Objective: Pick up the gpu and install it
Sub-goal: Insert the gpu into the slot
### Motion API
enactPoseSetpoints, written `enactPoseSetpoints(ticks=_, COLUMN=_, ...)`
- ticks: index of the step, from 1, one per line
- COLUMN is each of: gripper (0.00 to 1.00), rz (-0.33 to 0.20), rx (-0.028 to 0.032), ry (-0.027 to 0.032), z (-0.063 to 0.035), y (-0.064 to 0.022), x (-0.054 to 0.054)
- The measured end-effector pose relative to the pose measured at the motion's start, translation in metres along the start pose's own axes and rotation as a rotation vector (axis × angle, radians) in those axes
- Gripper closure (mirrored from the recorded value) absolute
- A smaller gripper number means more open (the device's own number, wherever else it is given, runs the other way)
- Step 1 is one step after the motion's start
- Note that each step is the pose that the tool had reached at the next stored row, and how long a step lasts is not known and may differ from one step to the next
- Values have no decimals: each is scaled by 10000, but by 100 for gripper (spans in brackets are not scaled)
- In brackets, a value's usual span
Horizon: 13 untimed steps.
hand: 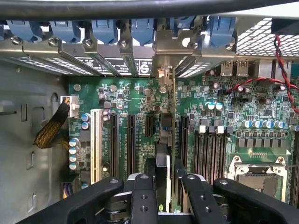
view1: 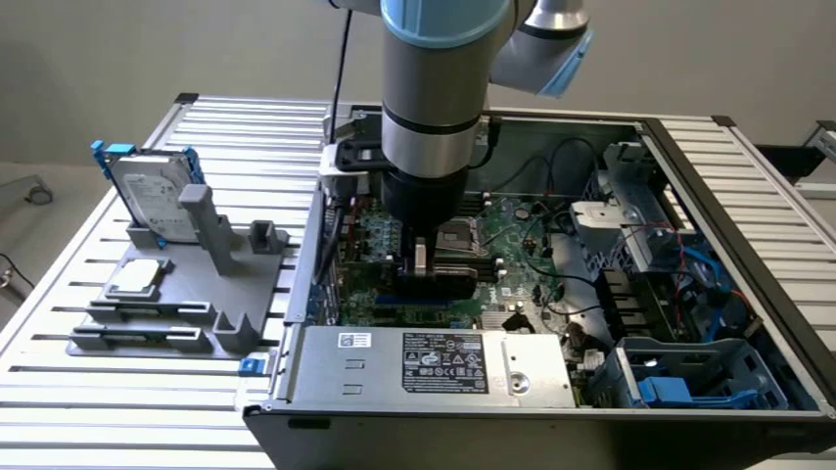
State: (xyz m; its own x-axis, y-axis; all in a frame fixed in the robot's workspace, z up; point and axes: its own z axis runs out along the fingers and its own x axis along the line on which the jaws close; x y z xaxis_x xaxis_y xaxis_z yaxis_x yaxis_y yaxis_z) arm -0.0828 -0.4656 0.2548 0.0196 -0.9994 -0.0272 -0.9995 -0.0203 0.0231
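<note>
The gripper [hand: 168, 199] pinches the gpu [hand: 163, 137] between its fingers [hand: 144, 200], holding it on edge inside the open case [view1: 731, 196], over the motherboard [hand: 121, 98]. Held this way, the card's long edge runs along the black slots [hand: 132, 140] and its silver bracket [hand: 164, 74] points at the rear wall of the case, where the blue latches [hand: 105, 29] sit. That seems to be the pose needed for the card to enter a slot; whether its edge is in the slot or just above it I cannot tell.

Neighbouring slots lie close on both sides, and the socket [hand: 254, 173] is just beyond them. A red and black wire pair [hand: 280, 70] hangs by the rear wall, apart from the card. A braided cable [hand: 49, 130] lies near the side wall, and the power supply [view1: 405, 360] fills the case's rear corner, both clear of it. On the table [view1: 249, 127], outside the case, a grey fixture [view1: 170, 328] carries the hard drive [view1: 151, 196] and the chip [view1: 137, 277], well apart from the work
</note>
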Motion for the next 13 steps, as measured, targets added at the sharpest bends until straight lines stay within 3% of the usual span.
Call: enactPoseSetpoints(ticks=13, gripper=74, rz=-7, rx=12, ry=-39, z=38, y=0, x=2)
